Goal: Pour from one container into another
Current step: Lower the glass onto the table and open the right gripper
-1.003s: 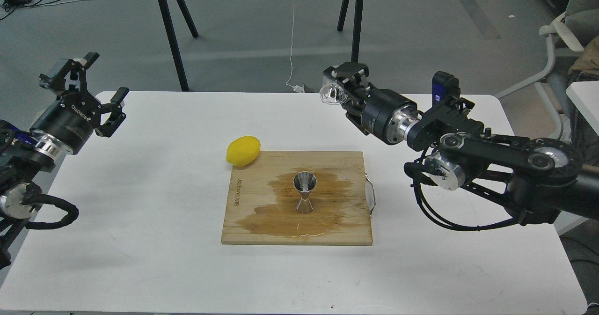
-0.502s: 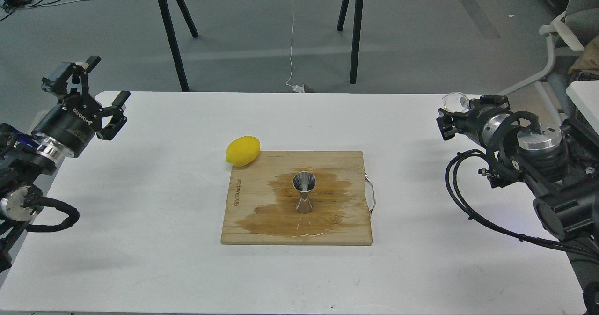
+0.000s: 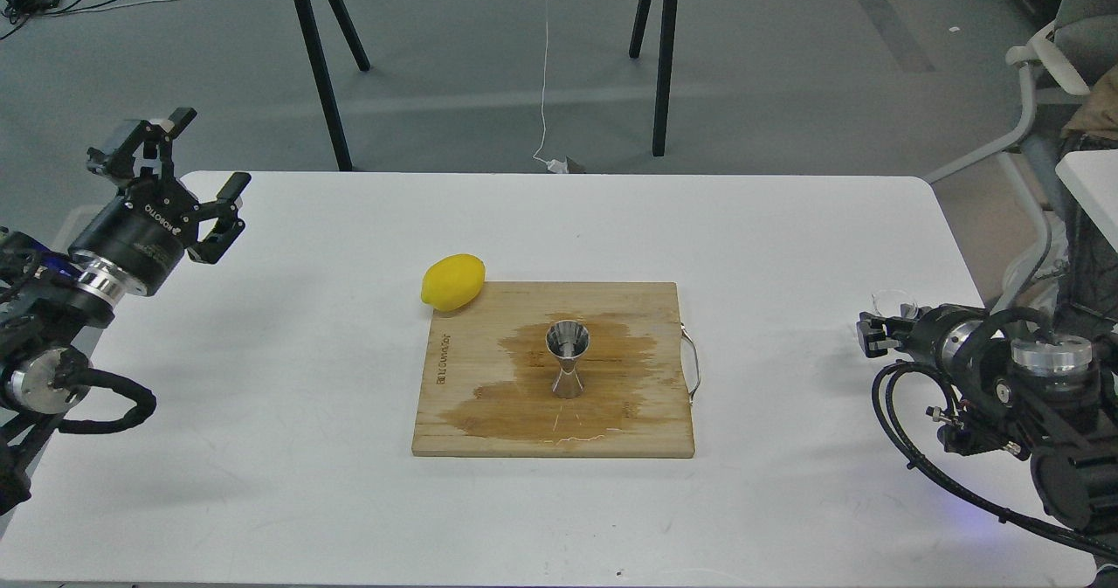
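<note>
A grey floor (image 3: 786, 90) fills the room behind, crossed by a white cable (image 3: 546, 64) and the black legs of a stand (image 3: 319, 64); part of a chair (image 3: 1048, 64) is cut off at the 2 o'clock edge. The white bench (image 3: 262, 483) takes up most of the view, its rounded corners showing at the far side.

A wooden cutting board (image 3: 651, 308) lies at the middle of the bench, with a metal handle on its 3 o'clock side and a dark wet stain (image 3: 515, 404) spread over much of its top. The steel jigger (image 3: 568, 370) stands upright in the middle of that stain, its open cone facing up; whether it holds any liquid cannot be told. A yellow lemon (image 3: 452, 282) lies at the board's 10 o'clock corner, touching or just beside its edge.

The left gripper (image 3: 188, 173) is raised over the bench's 9 o'clock edge, well apart from the board, with its jaws spread and nothing between them. The right gripper (image 3: 882, 330) sits low at the 3 o'clock edge of the bench. The clear cup (image 3: 893, 301) shows faintly right at its tip, rim up and nearly lost against the white bench; whether the jaws pinch it cannot be told, as they are small and dark. The cup's contents cannot be made out.
</note>
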Motion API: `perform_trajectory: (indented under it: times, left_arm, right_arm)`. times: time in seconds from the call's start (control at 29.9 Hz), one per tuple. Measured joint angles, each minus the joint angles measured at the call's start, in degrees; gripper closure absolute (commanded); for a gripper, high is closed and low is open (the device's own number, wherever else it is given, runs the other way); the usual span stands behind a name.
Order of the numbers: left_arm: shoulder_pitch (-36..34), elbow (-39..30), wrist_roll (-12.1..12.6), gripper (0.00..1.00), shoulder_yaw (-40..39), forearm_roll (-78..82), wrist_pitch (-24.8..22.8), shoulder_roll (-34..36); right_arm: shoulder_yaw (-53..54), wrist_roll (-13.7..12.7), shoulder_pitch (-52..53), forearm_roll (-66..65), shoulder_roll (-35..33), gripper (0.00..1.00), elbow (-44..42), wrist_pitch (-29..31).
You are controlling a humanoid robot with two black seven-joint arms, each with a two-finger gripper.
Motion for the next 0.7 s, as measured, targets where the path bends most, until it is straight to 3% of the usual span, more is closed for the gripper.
perform_trajectory:
  times: [0.7]
  left_arm:
    - [-0.1, 0.0, 0.0, 0.08, 0.0, 0.0, 0.0, -0.2]
  right_arm:
    - [-0.6, 0.0, -0.8, -0.6, 3.1, 0.42, -0.8, 0.0]
